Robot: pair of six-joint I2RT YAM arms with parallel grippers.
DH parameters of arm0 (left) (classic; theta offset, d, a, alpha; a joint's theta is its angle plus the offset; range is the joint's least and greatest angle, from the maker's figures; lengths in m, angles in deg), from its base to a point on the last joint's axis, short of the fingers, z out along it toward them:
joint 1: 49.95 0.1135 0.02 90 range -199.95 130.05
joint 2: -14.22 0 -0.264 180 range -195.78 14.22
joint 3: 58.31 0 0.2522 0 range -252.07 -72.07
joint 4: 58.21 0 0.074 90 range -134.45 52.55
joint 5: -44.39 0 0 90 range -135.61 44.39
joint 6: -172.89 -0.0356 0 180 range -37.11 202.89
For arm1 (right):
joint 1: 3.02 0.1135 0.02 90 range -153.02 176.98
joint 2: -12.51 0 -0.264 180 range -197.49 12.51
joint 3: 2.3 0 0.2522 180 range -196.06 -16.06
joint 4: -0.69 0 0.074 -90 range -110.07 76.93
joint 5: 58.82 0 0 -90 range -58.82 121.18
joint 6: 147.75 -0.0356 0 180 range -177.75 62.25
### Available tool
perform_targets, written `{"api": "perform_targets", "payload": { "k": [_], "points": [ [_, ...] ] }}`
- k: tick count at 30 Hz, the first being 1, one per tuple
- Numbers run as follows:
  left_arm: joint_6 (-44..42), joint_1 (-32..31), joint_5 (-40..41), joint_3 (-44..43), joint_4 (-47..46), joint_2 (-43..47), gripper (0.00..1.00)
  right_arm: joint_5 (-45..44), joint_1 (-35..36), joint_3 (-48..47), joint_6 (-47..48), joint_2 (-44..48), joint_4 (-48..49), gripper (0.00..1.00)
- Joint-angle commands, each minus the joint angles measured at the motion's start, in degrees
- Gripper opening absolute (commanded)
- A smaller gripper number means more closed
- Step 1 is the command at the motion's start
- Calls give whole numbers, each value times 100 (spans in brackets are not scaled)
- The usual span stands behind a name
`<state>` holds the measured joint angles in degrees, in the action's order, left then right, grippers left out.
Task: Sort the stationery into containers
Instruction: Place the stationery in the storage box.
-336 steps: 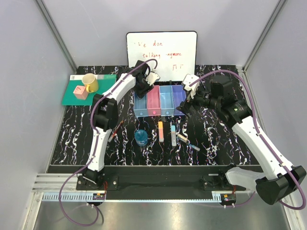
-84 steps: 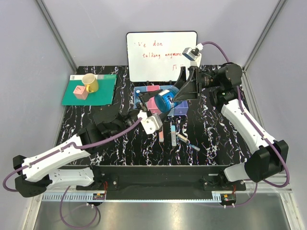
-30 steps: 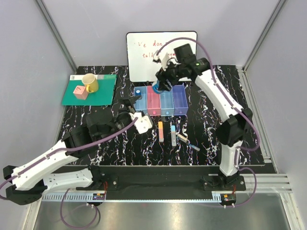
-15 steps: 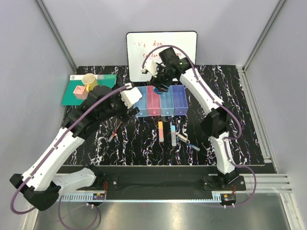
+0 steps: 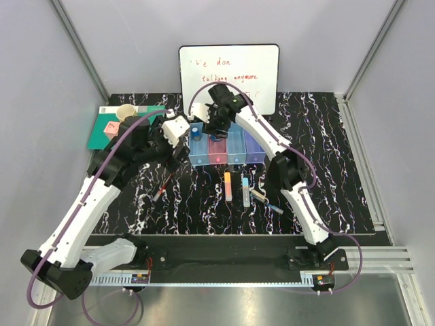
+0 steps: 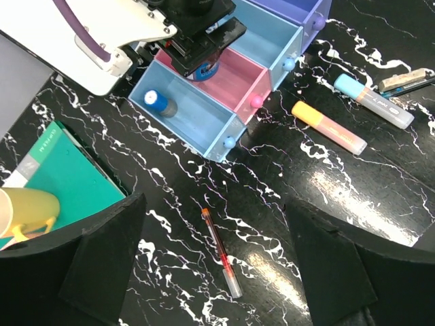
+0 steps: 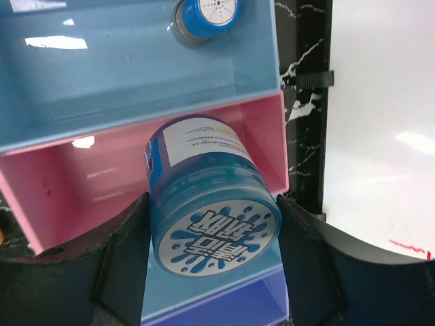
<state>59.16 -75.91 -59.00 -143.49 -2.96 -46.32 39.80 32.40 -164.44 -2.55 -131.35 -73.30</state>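
While the right pincer (image 7: 212, 227) is clenched on the blue round tub (image 7: 212, 204), one finger on each side of it, the tub hangs tilted over the pink bin (image 7: 68, 183) at the end nearest the whiteboard (image 5: 229, 75); its printed lid faces the wrist camera, and I cannot tell whether it touches the bin's floor. That bin is second in the row of containers (image 5: 236, 151), which also has a blue bin (image 6: 183, 125), a light-blue bin (image 6: 272, 47) and a purple bin (image 6: 299, 10). A small blue-capped item (image 6: 158, 102) stands upright in the blue bin, at the end toward the whiteboard. The left pincer (image 6: 216, 204) is released, its fingers (image 6: 102, 258) spread wide with nothing between them, and it hovers above the counter (image 6: 272, 190) just to the left of the row. Below it the thin red pen (image 6: 220, 252) lies flat on the counter, apart from the bins. In front of the row lie the orange marker (image 6: 329, 127) and the light-blue marker (image 6: 372, 100), side by side and not touching, with a small pen (image 6: 406, 80) just beyond the light-blue one. At the counter's far left corner a green mat (image 6: 61, 170) carries the yellow cup (image 6: 24, 210) and the pink cube (image 5: 109, 127).
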Motion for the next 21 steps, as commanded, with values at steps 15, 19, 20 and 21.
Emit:
{"api": "perform_targets", "payload": {
  "k": [15,19,20,21],
  "points": [
    [-53,310,-525,137,-239,156,90,-546,106,-122,632,-398,951,0],
    [-53,337,-560,154,-238,173,90,-590,114,-121,685,-503,1039,0],
    [-53,337,-560,154,-238,173,90,-581,106,-121,685,-521,1057,0],
    [-53,337,-568,163,-238,182,90,-572,114,-113,685,-547,1057,0]
  ]
}}
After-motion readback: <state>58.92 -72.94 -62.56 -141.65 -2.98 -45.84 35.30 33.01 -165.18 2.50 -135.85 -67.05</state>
